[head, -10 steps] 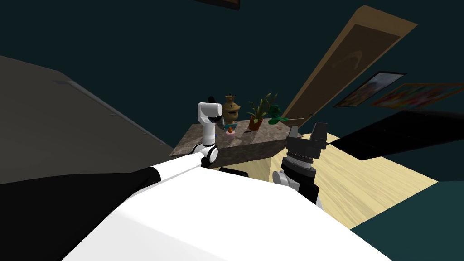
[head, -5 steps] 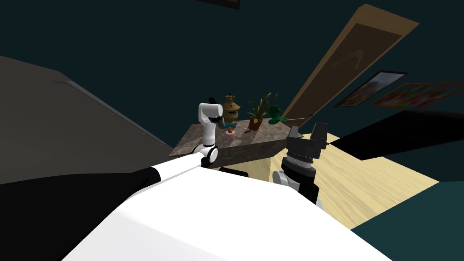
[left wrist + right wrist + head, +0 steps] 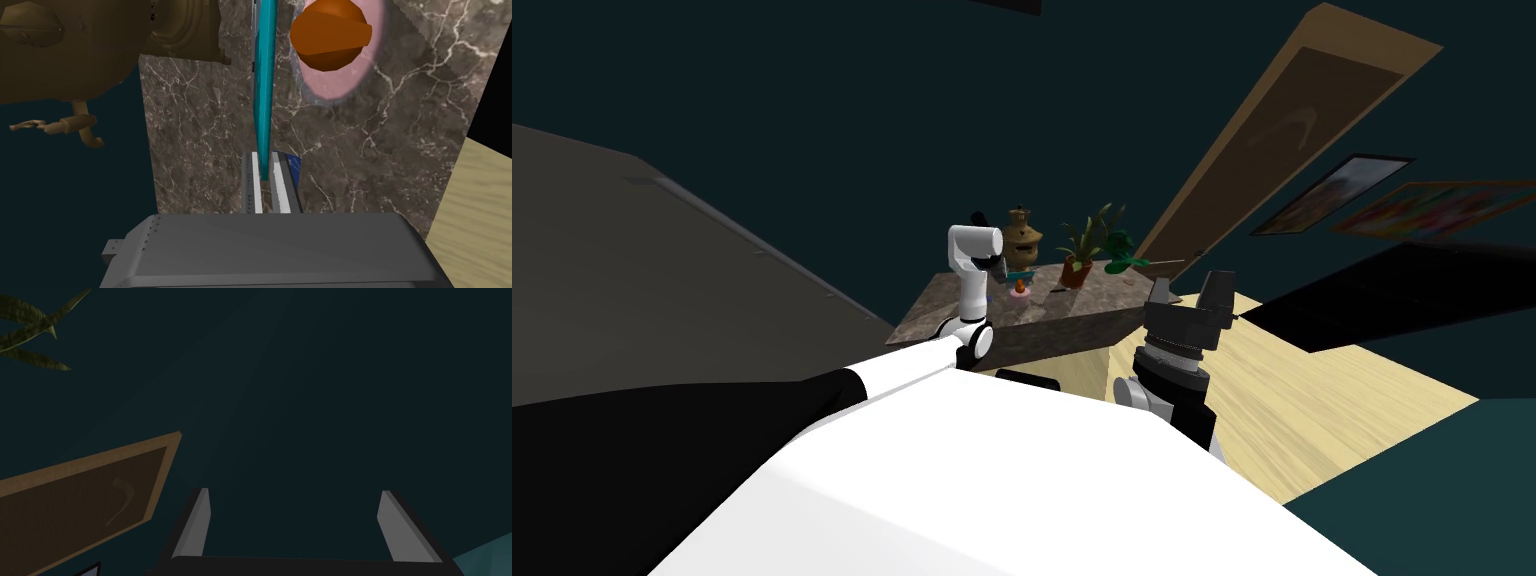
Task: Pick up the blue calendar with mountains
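both blades of the left gripper [image 3: 264,162] pinch a teal calendar [image 3: 264,75] at the brown marbled tabletop [image 3: 200,150]; right gripper [image 3: 294,492] gapes empty.

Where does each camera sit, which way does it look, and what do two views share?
Head view: on the head, steeply down onto the marble table; both arms show.
Left wrist view: on the left hand, along the left gripper, shut on the teal calendar near a brown urn.
Right wrist view: on the right hand, along the open right gripper, toward a brown door.
Shared: head and left wrist views show calendar, urn, table.
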You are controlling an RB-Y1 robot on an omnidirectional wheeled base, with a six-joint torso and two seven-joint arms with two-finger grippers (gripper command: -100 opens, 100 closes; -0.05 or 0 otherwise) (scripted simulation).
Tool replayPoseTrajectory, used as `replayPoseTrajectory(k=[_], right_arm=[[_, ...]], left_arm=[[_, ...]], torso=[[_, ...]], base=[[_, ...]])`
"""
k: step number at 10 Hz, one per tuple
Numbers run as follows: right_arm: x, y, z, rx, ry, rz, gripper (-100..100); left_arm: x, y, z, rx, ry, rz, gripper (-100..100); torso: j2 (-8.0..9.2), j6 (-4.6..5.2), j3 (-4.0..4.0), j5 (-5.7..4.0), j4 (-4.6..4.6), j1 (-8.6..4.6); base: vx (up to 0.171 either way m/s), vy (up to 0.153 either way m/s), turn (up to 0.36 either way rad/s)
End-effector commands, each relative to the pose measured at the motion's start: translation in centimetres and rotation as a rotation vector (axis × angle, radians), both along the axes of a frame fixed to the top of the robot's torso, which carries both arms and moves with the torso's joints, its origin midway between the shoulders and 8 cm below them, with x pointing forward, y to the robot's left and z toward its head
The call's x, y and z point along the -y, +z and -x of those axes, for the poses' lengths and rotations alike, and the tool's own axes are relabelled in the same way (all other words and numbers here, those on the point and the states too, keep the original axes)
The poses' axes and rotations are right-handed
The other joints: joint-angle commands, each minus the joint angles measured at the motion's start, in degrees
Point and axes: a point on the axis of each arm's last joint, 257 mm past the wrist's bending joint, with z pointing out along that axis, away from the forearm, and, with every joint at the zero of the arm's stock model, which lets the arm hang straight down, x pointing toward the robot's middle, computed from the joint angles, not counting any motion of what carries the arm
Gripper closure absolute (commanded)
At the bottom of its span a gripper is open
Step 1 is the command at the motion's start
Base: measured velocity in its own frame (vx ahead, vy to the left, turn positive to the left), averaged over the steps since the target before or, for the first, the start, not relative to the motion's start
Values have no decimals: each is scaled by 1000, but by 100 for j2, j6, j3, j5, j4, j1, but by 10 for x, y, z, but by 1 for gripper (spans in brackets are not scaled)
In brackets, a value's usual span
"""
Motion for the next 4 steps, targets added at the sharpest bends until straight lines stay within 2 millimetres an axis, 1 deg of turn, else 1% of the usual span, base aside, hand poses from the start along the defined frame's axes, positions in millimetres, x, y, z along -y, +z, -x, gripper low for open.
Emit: replayPoseTrajectory(k=[1,2,3,4], right_arm=[[0,0,0,0,0,0,0],[0,0,0,0,0,0,0],[0,0,0,0,0,0,0],[0,0,0,0,0,0,0]], left_arm=[[-1,5,5,-2,1,0,100],[-1,9,8,-2,1,0,100],[-2,7,5,0,1,0,100],[-2,8,6,-2,1,0,0]], torso=[[0,0,0,0,0,0],[2,-1,2,0,2,0],[4,0,3,0,2,0],[1,0,1,0,1,-1]], base=[[-13,6,-4],[-12,7,-1],[-5,4,0],[0,0,0]])
